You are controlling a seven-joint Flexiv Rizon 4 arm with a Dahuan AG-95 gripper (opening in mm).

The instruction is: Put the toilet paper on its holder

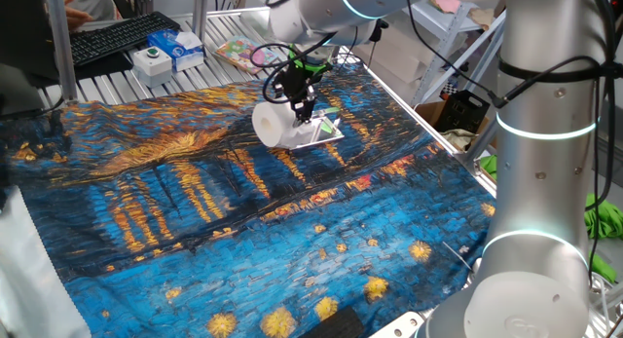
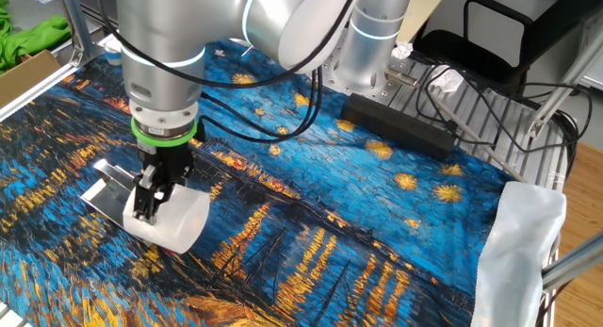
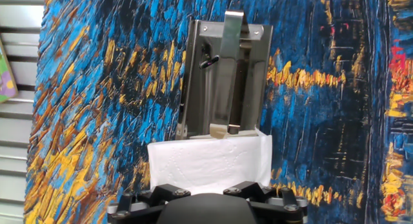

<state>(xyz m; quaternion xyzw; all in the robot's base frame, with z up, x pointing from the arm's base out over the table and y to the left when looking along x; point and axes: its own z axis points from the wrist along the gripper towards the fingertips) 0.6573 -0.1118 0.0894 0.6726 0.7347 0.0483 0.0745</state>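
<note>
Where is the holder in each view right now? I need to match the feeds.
One fixed view: holder upper centre, just right of the roll, under the hand.
Other fixed view: holder at left, just left of the roll.
Hand view: holder top centre, directly above the roll.
Shared landmark: the white roll touching the holder.

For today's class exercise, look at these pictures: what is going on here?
A silver robot arm's two-finger gripper points down and grips a plump white toilet paper roll, lying on its side, just above a blue and yellow painted cloth. The roll sits at the edge of the shiny chrome holder, not yet threaded on it.
</note>
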